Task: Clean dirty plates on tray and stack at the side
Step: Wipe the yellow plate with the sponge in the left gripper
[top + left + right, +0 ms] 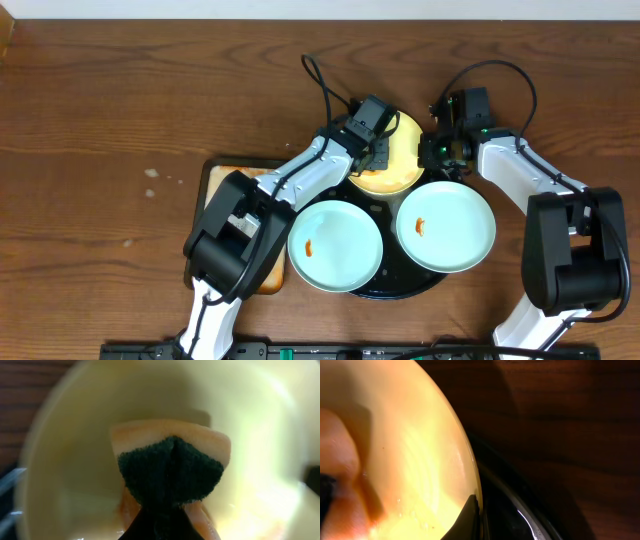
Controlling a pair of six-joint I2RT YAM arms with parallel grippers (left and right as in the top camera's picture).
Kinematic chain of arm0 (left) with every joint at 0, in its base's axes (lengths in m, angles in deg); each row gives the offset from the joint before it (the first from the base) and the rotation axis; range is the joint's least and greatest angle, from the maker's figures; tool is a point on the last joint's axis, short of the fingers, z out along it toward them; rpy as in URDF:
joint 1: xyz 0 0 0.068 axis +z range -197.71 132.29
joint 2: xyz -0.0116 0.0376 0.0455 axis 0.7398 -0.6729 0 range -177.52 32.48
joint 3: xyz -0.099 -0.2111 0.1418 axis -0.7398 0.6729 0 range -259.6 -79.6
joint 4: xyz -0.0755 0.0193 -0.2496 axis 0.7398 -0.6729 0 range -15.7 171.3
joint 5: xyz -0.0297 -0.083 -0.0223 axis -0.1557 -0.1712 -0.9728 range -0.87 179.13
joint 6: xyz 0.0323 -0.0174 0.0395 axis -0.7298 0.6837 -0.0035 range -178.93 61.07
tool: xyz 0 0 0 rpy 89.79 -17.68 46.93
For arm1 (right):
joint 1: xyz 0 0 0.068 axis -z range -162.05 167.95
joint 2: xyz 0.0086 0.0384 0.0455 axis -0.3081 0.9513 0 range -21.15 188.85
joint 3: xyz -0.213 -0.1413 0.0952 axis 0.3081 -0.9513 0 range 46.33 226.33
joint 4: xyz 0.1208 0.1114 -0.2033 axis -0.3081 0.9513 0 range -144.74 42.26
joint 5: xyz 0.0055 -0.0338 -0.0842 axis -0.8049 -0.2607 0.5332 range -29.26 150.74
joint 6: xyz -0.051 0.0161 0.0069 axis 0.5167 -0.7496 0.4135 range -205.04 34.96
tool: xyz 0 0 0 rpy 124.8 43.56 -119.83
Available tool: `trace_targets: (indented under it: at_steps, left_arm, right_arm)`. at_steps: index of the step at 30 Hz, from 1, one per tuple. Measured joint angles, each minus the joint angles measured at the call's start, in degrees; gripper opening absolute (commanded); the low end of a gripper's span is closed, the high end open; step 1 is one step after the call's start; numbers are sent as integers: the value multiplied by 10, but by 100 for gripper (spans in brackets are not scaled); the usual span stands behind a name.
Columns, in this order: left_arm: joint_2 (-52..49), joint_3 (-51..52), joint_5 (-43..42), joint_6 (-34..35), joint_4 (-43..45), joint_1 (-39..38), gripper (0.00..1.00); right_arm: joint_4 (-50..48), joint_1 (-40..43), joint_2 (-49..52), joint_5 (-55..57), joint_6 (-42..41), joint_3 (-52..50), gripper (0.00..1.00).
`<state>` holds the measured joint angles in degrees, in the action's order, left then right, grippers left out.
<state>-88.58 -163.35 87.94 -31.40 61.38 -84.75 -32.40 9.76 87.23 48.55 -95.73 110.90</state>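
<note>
The pale yellow plate (395,165) sits at the back of the black round tray (400,285). Two mint-green plates (335,245) (447,227), each with an orange smear, lie at the tray's front. My left gripper (378,150) is shut on a sponge (172,467), dark scrub side and yellow foam, pressed onto the yellow plate (75,475). My right gripper (437,152) is shut on the yellow plate's right rim (420,450); one finger (470,517) lies on the inside of the rim. The tray's rim (520,510) shows beside it.
A dark-rimmed, pale tan rectangular tray (225,180) lies left of the black tray, partly under my left arm. Small white specks (152,175) mark the wooden table at the left.
</note>
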Motion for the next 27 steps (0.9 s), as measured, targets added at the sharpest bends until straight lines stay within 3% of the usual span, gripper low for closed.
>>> trace_targets:
  at_steps: [10, 21, 27]
  left_arm:
    - [-1, -23, 132, -36, -74, -2, 8]
    - [-17, -162, 186, -21, -248, 3, 8]
    - [4, -170, 196, -3, -305, 13, 8]
  right_arm:
    - [7, -1, 0, -8, 0, 2, 1]
    - [14, -10, 0, -4, -2, 2, 1]
    - [17, -10, -3, 9, 8, 2, 1]
